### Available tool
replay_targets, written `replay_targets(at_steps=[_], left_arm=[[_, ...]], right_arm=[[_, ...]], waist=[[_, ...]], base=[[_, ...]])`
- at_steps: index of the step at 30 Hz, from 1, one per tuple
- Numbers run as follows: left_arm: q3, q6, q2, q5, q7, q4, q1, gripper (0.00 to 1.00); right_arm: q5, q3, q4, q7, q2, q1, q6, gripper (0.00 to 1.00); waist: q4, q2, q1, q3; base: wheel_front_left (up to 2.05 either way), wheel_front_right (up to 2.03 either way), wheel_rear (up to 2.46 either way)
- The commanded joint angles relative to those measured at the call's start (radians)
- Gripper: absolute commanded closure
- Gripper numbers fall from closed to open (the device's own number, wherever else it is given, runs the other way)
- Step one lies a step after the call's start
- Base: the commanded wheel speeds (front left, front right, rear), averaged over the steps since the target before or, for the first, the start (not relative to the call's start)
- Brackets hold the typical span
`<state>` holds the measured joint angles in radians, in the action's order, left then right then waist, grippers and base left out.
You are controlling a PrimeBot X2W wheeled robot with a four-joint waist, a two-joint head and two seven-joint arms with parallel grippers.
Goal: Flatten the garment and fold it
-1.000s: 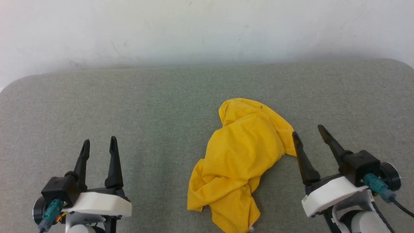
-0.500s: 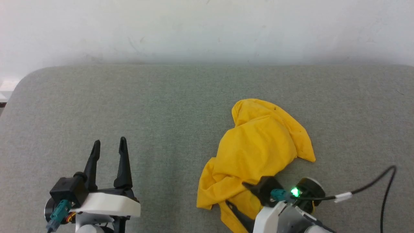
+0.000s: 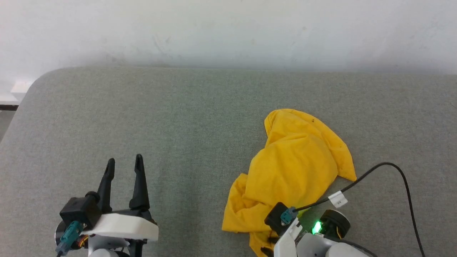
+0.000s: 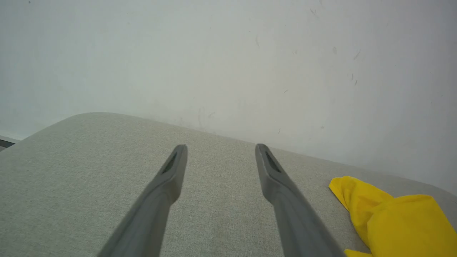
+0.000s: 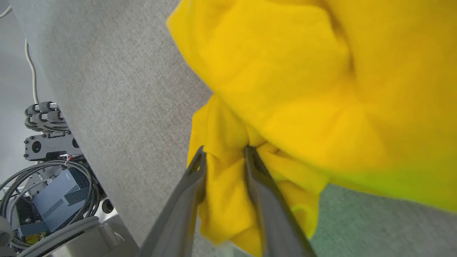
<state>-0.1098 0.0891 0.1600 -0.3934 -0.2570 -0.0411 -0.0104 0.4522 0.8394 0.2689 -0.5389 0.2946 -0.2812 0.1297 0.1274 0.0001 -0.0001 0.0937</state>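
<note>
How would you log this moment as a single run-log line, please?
garment: crumpled on grey surface | left gripper: open, clear of garment | right gripper: fingers astride a fold, grip unclear

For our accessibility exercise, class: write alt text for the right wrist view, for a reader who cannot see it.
A crumpled yellow garment lies on a grey fabric surface, and the right arm's two dark jaws rise from the bottom edge with a fold of the cloth between them. Cabled equipment sits at lower left.
</note>
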Motion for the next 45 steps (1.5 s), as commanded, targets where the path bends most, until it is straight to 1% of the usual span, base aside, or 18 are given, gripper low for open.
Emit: replay_targets(at_steps=[1, 3, 7, 11, 14, 18, 21, 23, 26, 29, 30, 31, 33, 36, 39, 41, 43, 45], left_arm=[[0.007, -0.006, -0.005, 0.012, -0.005, -0.006, -0.008, 0.0], [0.012, -0.008, -0.007, 0.014, -0.005, -0.009, -0.005, 0.0], [0.021, -0.012, -0.005, 0.018, -0.005, -0.014, 0.0, 0.0], [0.026, -0.016, -0.004, 0.019, -0.005, -0.017, 0.007, 0.0], [0.024, -0.019, -0.006, 0.018, -0.005, -0.019, 0.011, 0.0], [0.021, -0.025, -0.008, 0.014, -0.005, -0.023, 0.017, 0.0], [0.014, -0.029, -0.01, 0.013, -0.005, -0.028, 0.016, 0.0], [0.013, -0.03, -0.01, 0.012, -0.005, -0.031, 0.015, 0.0], [0.011, -0.032, -0.009, 0.01, -0.005, -0.036, 0.014, 0.0], [0.009, -0.034, -0.007, 0.008, -0.005, -0.04, 0.009, 0.0], [0.009, -0.034, -0.006, 0.007, -0.005, -0.041, 0.007, 0.0], [0.01, -0.034, -0.005, 0.006, -0.005, -0.042, 0.005, 0.0], [0.011, -0.033, -0.003, 0.005, -0.005, -0.042, 0.001, 0.0], [0.011, -0.033, -0.001, 0.004, -0.005, -0.043, -0.002, 0.0], [0.009, -0.032, -0.001, 0.003, -0.005, -0.044, -0.008, 0.0], [0.007, -0.032, -0.002, 0.002, -0.005, -0.043, -0.013, 0.0], [0.006, -0.031, -0.004, 0.002, -0.005, -0.042, -0.019, 0.0], [0.006, -0.031, -0.006, 0.001, -0.005, -0.04, -0.023, 0.0]], right_arm=[[0.032, 0.05, 0.039, -0.038, 0.014, 0.038, 0.001, 1.0], [0.046, 0.06, 0.011, -0.002, 0.015, 0.016, 0.001, 1.0], [0.012, 0.007, -0.086, 0.215, -0.004, -0.034, 0.001, 1.0], [-0.018, -0.15, -0.184, 0.41, -0.045, -0.029, 0.001, 1.0], [-0.042, -0.337, -0.245, 0.484, -0.074, 0.015, 0.001, 1.0], [-0.082, -0.651, -0.274, 0.498, -0.128, 0.115, 0.001, 1.0], [-0.124, -0.895, -0.256, 0.492, -0.173, 0.193, 0.001, 1.0], [-0.15, -1.036, -0.238, 0.486, -0.201, 0.241, 0.001, 1.0], [-0.182, -1.189, -0.195, 0.473, -0.228, 0.296, 0.001, 1.0], [-0.209, -1.274, -0.135, 0.448, -0.239, 0.332, 0.001, 1.0], [-0.217, -1.287, -0.121, 0.438, -0.241, 0.338, 0.001, 0.91], [-0.223, -1.289, -0.113, 0.434, -0.243, 0.34, 0.001, 0.64], [-0.203, -1.283, -0.111, 0.459, -0.244, 0.333, 0.001, 0.0], [-0.186, -1.279, -0.121, 0.506, -0.244, 0.321, 0.001, 0.0], [-0.176, -1.282, -0.161, 0.58, -0.244, 0.294, 0.001, 0.0], [-0.187, -1.27, -0.202, 0.602, -0.244, 0.275, 0.001, 0.0], [-0.221, -1.234, -0.241, 0.58, -0.244, 0.255, 0.001, 0.0], [-0.246, -1.162, -0.266, 0.522, -0.242, 0.229, 0.001, 0.0]], waist=[[-0.005, -0.0001, 0.0001, -0.005], [-0.013, -0.0001, 0.0001, -0.01], [-0.031, -0.0001, 0.0001, -0.019], [-0.054, -0.0001, 0.0001, -0.031], [-0.07, -0.0001, 0.0001, -0.038], [-0.088, -0.0001, 0.0001, -0.043], [-0.096, -0.0001, 0.0001, -0.042], [-0.101, -0.0001, 0.0001, -0.04], [-0.109, -0.0001, 0.0001, -0.035], [-0.113, -0.0001, 0.0001, -0.027], [-0.115, -0.0001, 0.0001, -0.024], [-0.116, -0.0001, 0.0001, -0.021], [-0.12, -0.0001, 0.0001, -0.014], [-0.122, -0.0001, 0.0001, -0.011], [-0.121, -0.0001, 0.0001, -0.006], [-0.119, -0.0001, 0.0001, -0.002], [-0.116, -0.0001, 0.0001, 0.002], [-0.114, -0.0001, 0.0001, 0.006]], base=[[0.0, 0.0, 0.0], [0.0, 0.0, 0.0], [0.0, 0.0, 0.0], [0.0, 0.0, 0.0], [0.0, 0.0, 0.0], [0.0, 0.0, 0.0], [0.0, 0.0, 0.0], [0.0, 0.0, 0.0], [0.0, 0.0, 0.0], [0.0, 0.0, 0.0], [0.0, 0.0, 0.0], [0.0, 0.0, 0.0], [0.0, 0.0, 0.0], [0.0, 0.0, 0.0], [0.0, 0.0, 0.0], [0.0, 0.0, 0.0], [0.0, 0.0, 0.0], [0.0, 0.0, 0.0]])
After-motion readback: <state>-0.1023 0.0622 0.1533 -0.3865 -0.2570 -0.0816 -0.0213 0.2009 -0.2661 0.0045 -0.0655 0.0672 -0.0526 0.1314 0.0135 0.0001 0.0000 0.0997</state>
